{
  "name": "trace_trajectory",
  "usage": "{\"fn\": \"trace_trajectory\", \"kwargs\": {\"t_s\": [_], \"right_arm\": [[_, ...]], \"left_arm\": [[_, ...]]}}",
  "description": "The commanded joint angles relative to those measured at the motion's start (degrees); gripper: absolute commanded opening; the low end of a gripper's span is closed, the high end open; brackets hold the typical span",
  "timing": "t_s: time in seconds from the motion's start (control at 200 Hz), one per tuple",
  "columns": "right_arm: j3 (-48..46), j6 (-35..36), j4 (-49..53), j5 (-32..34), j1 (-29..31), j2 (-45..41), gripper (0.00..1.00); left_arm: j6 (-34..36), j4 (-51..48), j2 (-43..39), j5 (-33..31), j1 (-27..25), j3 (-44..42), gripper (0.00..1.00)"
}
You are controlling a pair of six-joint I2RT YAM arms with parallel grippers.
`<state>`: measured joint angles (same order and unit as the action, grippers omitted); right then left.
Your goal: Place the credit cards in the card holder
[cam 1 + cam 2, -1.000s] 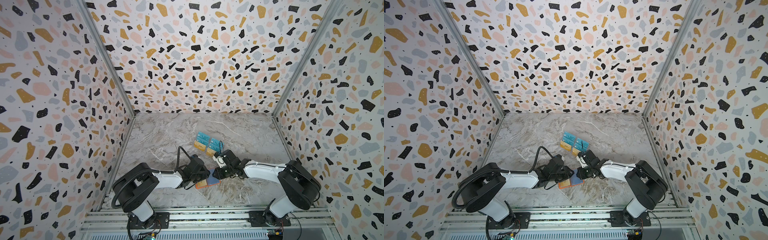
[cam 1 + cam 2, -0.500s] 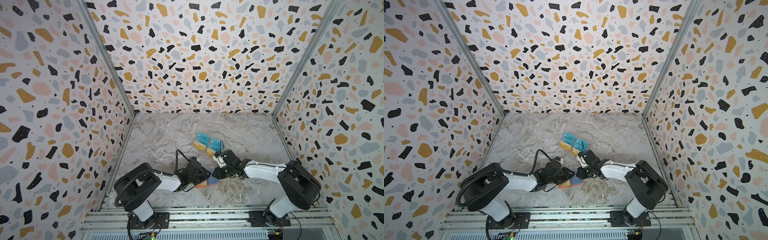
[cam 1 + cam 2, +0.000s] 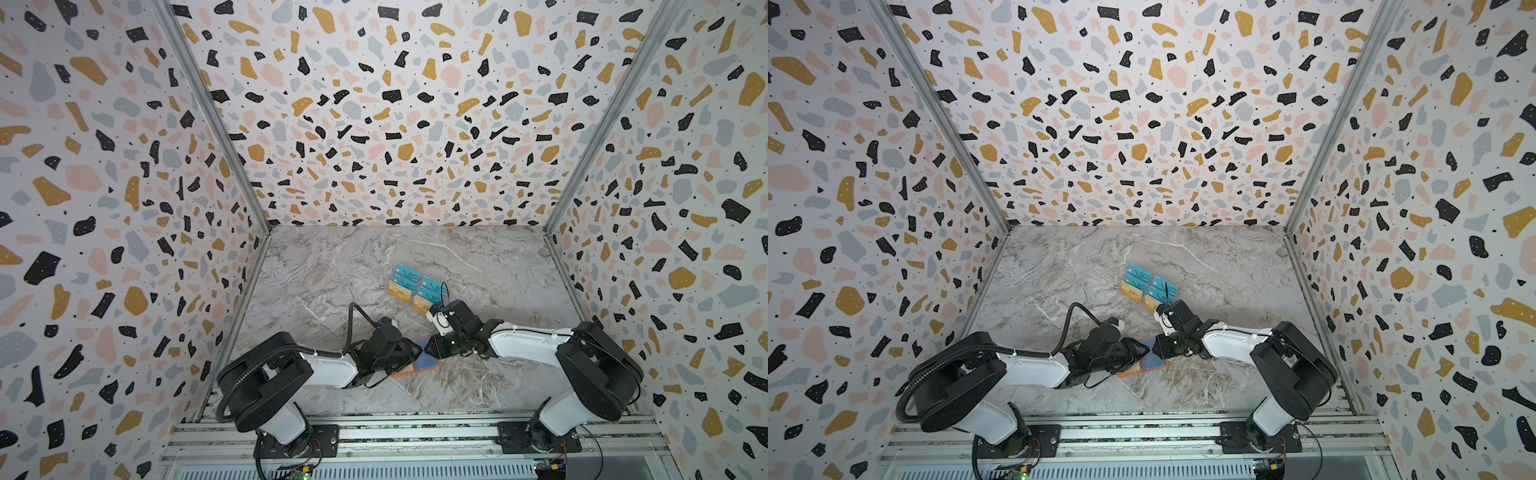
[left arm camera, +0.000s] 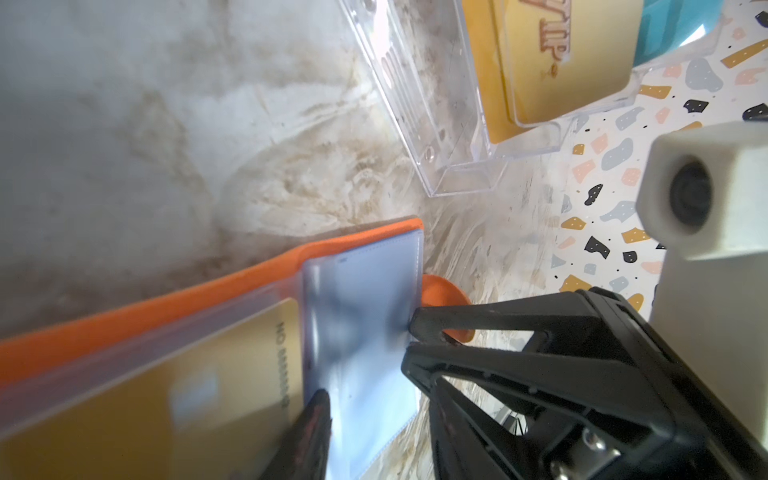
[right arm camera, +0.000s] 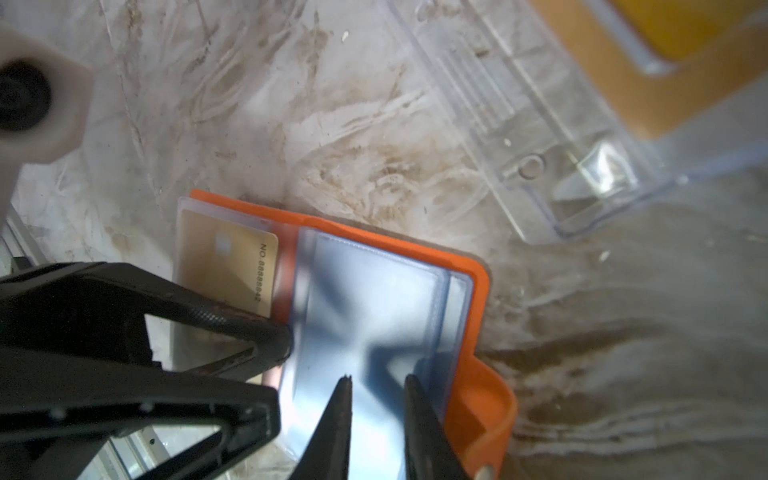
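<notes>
Card holder (image 5: pixel 486 395) sleeves (image 5: pixel 374 291) look floppy, slick; pinch a free edge. Left claw (image 5: pixel 280 370) part-open, empty; right claw (image 5: pixel 380 386) barely apart at that edge, grip unclear.

card holder (image 3: pixel 428 362) on table (image 3: pixel 332 270) nr front, 1 card (image 5: pixel 226 266) inside, rack (image 4: pixel 419 124) w/ cards (image 3: pixel 409 282) behind

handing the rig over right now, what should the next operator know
Left gripper: tips at the fold of the open card holder, beside the gold card; part open.
Right gripper: part open at the edge of the clear sleeve on the holder's other half.
Done: one gold card sits in a sleeve. The other sleeve looks bluish; whether it holds a card is unclear.
To do: the remaining cards stand in the clear rack behind the holder.
</notes>
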<state>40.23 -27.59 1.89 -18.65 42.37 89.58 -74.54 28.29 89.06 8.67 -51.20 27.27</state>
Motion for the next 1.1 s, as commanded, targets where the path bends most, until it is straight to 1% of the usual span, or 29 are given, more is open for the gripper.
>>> {"fn": "trace_trajectory", "kwargs": {"t_s": [0.0, 0.14, 0.45, 0.641, 0.766, 1.096], "right_arm": [[-1.21, -0.17, 2.97, 0.89, -0.18, -0.37, 0.25], [-1.21, -0.18, 3.02, 0.99, -0.2, -0.58, 0.25], [-0.95, -0.14, 2.89, 0.9, -0.14, -0.3, 0.25], [-0.68, 0.08, 2.77, 0.64, -0.18, 0.35, 0.24], [-1.02, 0.13, 2.7, 0.37, -0.09, 0.68, 0.24], [-0.79, -0.49, 3.04, 0.66, -0.12, -2.23, 0.24]], "left_arm": [[1.16, -3.25, 1.62, -0.01, -0.33, 0.48, 0.43], [0.2, -0.56, 3.25, 0.91, -0.37, 0.16, 0.43], [-0.43, 0.0, 3.73, 0.65, -0.32, -0.01, 0.43], [-0.21, 5.78, 5.77, 4.6, -0.12, 0.05, 0.43], [0.25, 6.42, 5.66, 5.0, 0.21, 0.16, 0.42], [0.98, 8.81, 5.6, 5.43, 0.95, -0.02, 0.41]]}}
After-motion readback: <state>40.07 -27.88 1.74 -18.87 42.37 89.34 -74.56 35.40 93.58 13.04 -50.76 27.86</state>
